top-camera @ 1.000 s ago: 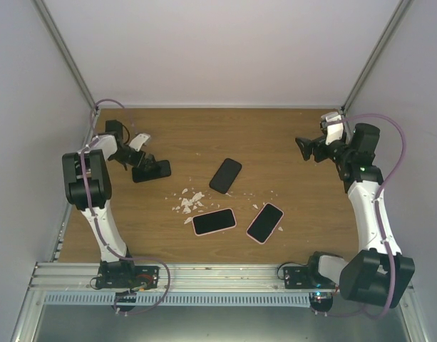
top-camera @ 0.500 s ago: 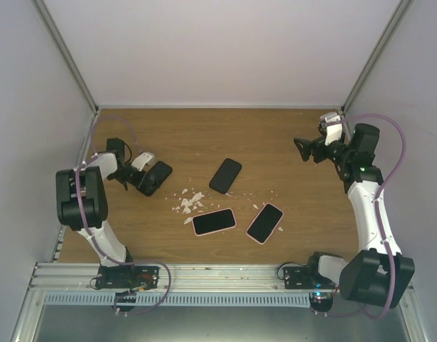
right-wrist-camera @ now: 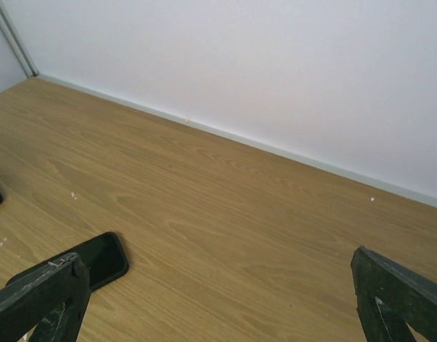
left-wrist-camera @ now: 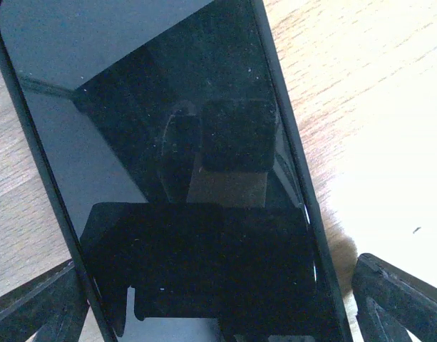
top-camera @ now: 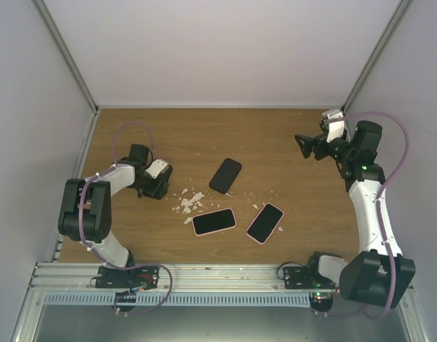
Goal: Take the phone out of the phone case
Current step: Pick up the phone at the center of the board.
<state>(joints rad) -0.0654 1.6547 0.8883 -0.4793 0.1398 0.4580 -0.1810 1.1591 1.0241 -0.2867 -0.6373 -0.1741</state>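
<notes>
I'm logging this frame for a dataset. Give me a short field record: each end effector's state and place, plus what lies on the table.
left end effector: open, low over a dark phone, one finger on each side; contact cannot be told
right end effector: open, empty, raised at the far right
black phone: flat, mid table
pink-cased phones: two, screens up, nearer the arms
white scraps: scattered beside the phones
</notes>
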